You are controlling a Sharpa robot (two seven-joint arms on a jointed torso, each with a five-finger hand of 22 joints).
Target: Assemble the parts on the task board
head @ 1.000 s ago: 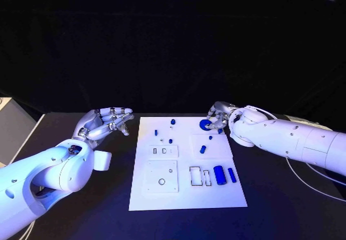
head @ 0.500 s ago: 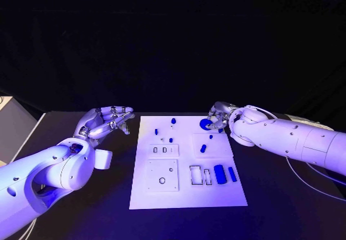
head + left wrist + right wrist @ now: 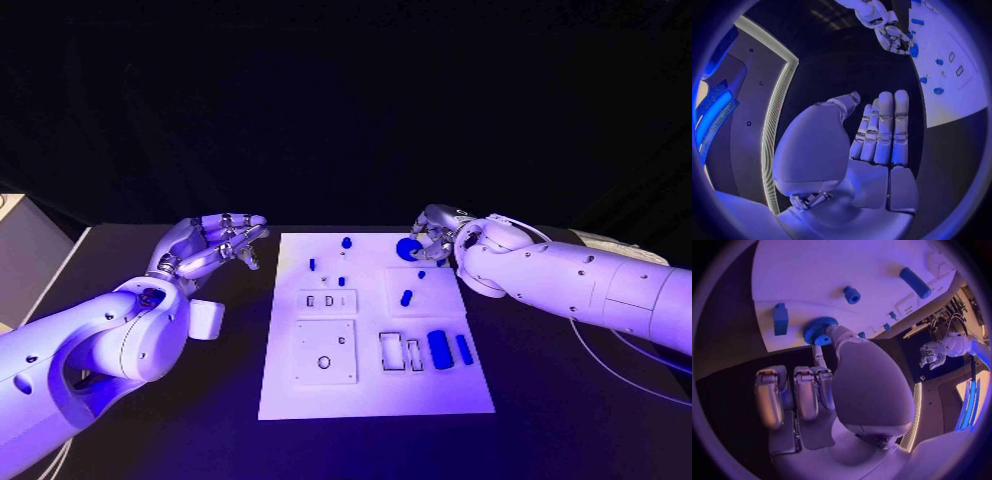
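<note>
The white task board [image 3: 375, 385] lies in the middle of the black table. A blue gear [image 3: 410, 247] sits at its far right corner, and my right hand [image 3: 436, 235] pinches it between thumb and a finger. In the right wrist view the thumb lies against the gear [image 3: 820, 330] and the other fingers [image 3: 795, 390] are curled in. My left hand [image 3: 216, 241] hovers off the board's far left side, holding nothing, with its fingers [image 3: 886, 125] partly bent. Loose blue parts lie on the board: a pin [image 3: 346, 241], a short piece [image 3: 407, 296], a cylinder [image 3: 438, 349] and a bar [image 3: 463, 348].
White insert plates with slots [image 3: 325, 351] occupy the board's left half. A pale object [image 3: 18, 250] stands at the table's far left edge. A cable [image 3: 623, 352] trails under my right arm. Bare black table lies on both sides of the board.
</note>
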